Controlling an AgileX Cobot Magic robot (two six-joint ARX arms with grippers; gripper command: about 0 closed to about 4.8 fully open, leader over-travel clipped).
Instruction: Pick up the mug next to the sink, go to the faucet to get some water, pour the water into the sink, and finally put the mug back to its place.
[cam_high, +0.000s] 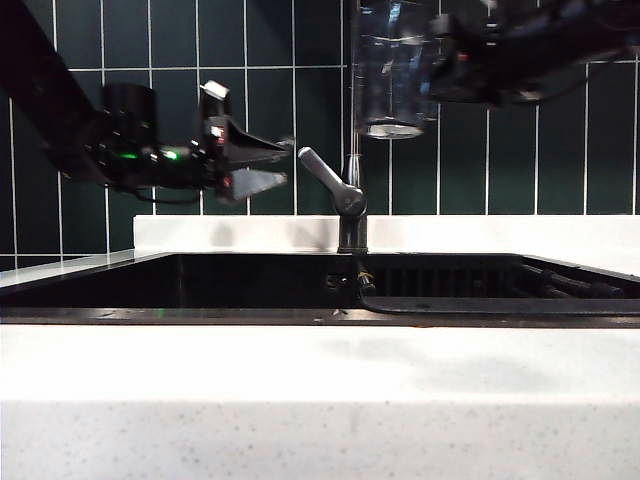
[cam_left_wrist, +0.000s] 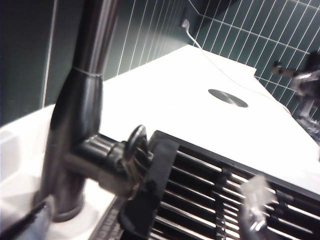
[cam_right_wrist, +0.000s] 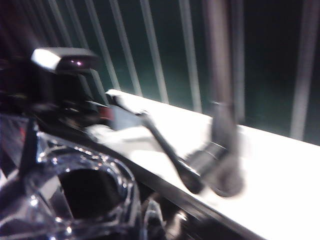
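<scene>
The mug (cam_high: 390, 80), a clear faceted glass, hangs high beside the faucet's pipe (cam_high: 352, 165), and my right gripper (cam_high: 432, 70) is shut on it from the right. In the right wrist view the mug (cam_right_wrist: 75, 195) fills the near corner, with the faucet (cam_right_wrist: 220, 125) and its lever (cam_right_wrist: 170, 150) beyond. My left gripper (cam_high: 287, 163) stands open and level, its fingertips just left of the lever (cam_high: 322, 172) with nothing between them. In the left wrist view the faucet (cam_left_wrist: 80, 115) stands close ahead of the left gripper (cam_left_wrist: 137, 215). The sink (cam_high: 200, 316) lies below.
A ribbed dark rack (cam_left_wrist: 215, 190) sits inside the sink's right part. White speckled counter (cam_high: 300, 380) runs along the front and back. A dark oval disc (cam_left_wrist: 227, 97) and a thin white cable (cam_left_wrist: 210, 50) lie on the far counter. Green tiles back the scene.
</scene>
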